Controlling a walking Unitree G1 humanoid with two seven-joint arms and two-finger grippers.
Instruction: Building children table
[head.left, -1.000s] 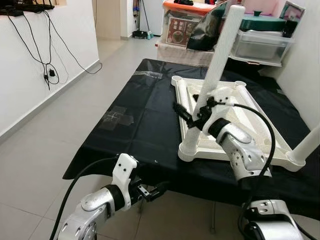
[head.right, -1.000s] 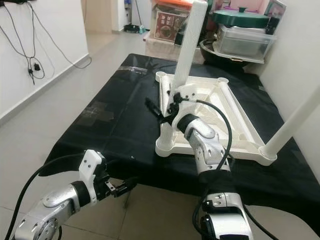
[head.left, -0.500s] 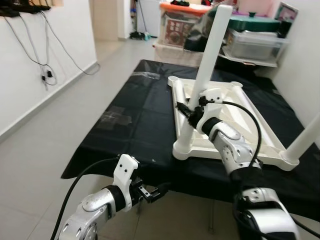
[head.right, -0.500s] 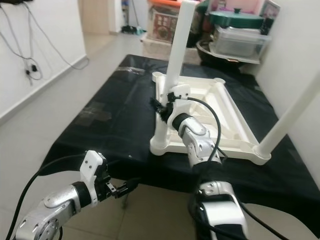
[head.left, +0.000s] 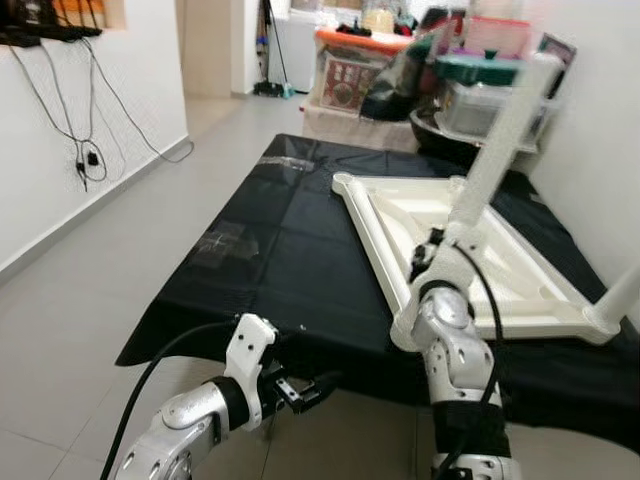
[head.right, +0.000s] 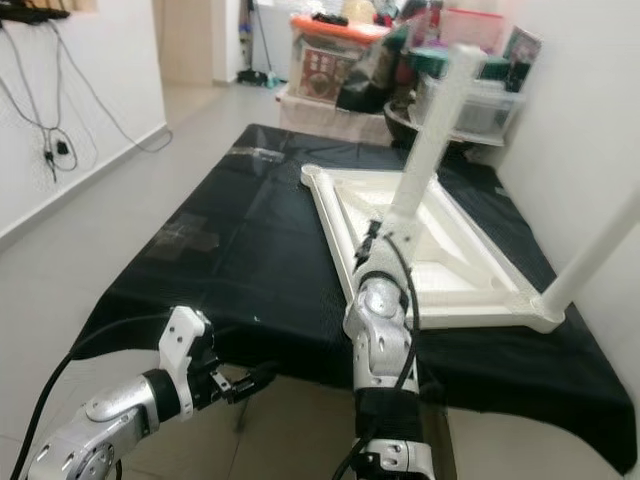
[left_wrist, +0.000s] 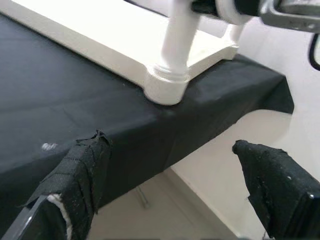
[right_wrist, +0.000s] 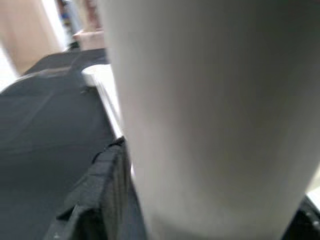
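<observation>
Your right arm reaches up and forward from below the table edge, its silver forearm nearly upright, and the right gripper (head.left: 432, 252) sits against the white table leg (head.left: 495, 141) low on its length. In the right wrist view that leg (right_wrist: 210, 115) is pressed close between the black fingers (right_wrist: 102, 195), so the claw is closed around it. The leg stands tilted in the near corner socket of the white children's tabletop (head.left: 455, 270), which lies upside down on the black cloth (head.left: 270, 260) covering the work surface. A second white leg (head.right: 600, 250) rises at an angle from the corner on the robot's right. Your left arm is bent low in front of the cloth's near edge, with the left gripper (head.left: 300, 388) hovering in the air just below it, holding nothing; in the left wrist view its two taped fingers (left_wrist: 82, 175) stand wide apart. Beyond the far end, you have clear storage bins (head.left: 475, 95), one under an orange lid (head.left: 365, 40), their contents too blurred to tell.
</observation>
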